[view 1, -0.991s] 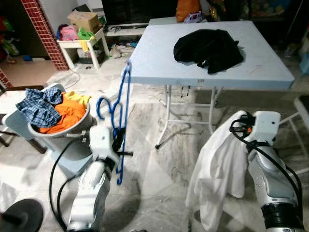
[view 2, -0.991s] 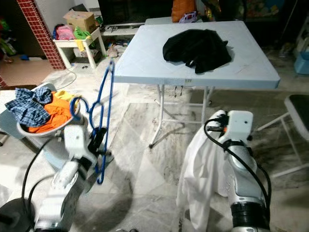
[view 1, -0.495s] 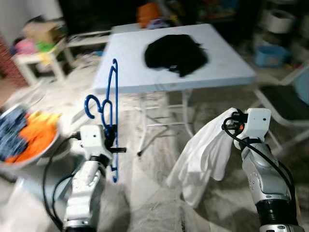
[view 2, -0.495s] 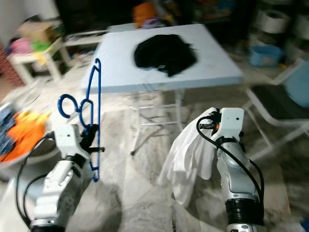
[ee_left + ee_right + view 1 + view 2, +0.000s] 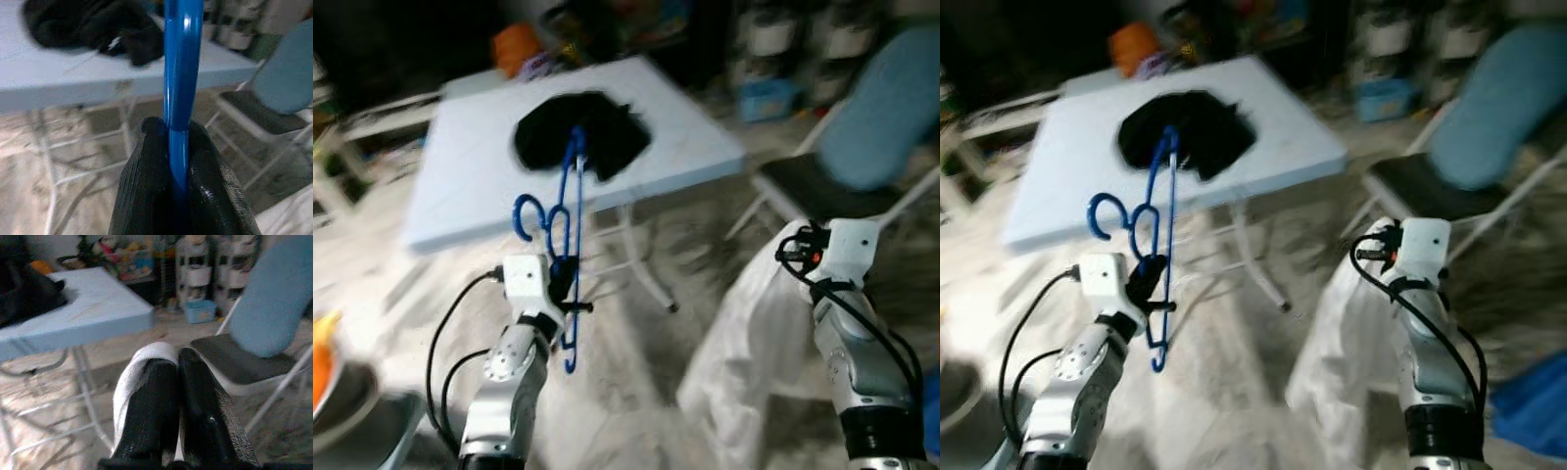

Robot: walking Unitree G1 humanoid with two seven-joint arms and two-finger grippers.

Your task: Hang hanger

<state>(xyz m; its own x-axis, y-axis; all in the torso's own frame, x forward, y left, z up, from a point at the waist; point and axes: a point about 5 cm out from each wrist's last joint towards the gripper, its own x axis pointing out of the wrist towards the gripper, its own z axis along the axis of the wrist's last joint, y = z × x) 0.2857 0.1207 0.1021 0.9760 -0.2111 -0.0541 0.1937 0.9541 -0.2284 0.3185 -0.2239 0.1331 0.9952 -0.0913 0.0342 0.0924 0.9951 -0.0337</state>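
Left wrist view shows the left pincer (image 5: 178, 147) clamped on the blue plastic hanger (image 5: 570, 220), upright at centre-left before the pale blue table (image 5: 460, 186). The right pincer (image 5: 177, 382) pinches a white cloth garment (image 5: 754, 362). Keeping the hanger vertical should ease hooking.

Blue plastic hanger (image 5: 566, 245), thin and glossy, stands upright on the left, hooks curling left, its bar pinched between the left hand's (image 5: 177, 147) black fingers
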